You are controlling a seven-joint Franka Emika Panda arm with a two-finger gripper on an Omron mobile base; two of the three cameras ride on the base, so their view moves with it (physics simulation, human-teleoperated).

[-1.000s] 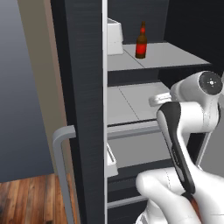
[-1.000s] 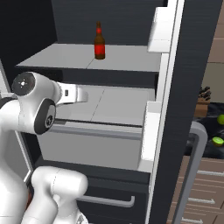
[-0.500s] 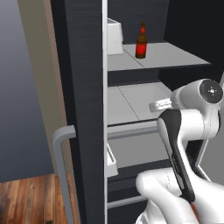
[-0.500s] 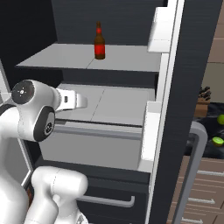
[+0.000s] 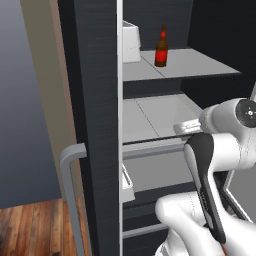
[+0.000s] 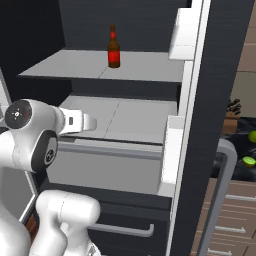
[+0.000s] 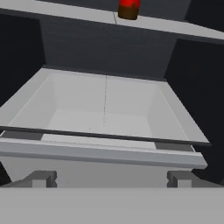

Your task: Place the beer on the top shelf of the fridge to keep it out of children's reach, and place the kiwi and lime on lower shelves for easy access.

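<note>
The beer (image 5: 161,47) (image 6: 114,48) stands upright on the top shelf (image 5: 195,62) (image 6: 70,66) of the open fridge (image 6: 130,20); its red base (image 7: 129,8) shows at the top of the hand view. My gripper (image 5: 181,128) (image 6: 93,121) (image 7: 111,179) hovers in front of the lower shelf (image 5: 150,112) (image 6: 125,114) (image 7: 105,109), open, its fingertips (image 7: 41,178) wide apart with nothing between them. At the far right, on a dark counter beyond the door, lie the flat-faced kiwi (image 6: 248,161) and the round lime (image 6: 253,136).
The left door (image 5: 95,125) carries a grey bar handle (image 5: 71,195) and a white bin (image 5: 130,42). The right door (image 6: 200,125) has white bins (image 6: 172,155) and a handle (image 6: 220,195). A grey drawer front (image 6: 105,165) sits under the lower shelf.
The hand has sunk a little and drawn back from the lower shelf toward the base. The beer has stayed put, and the jaws remain open.
</note>
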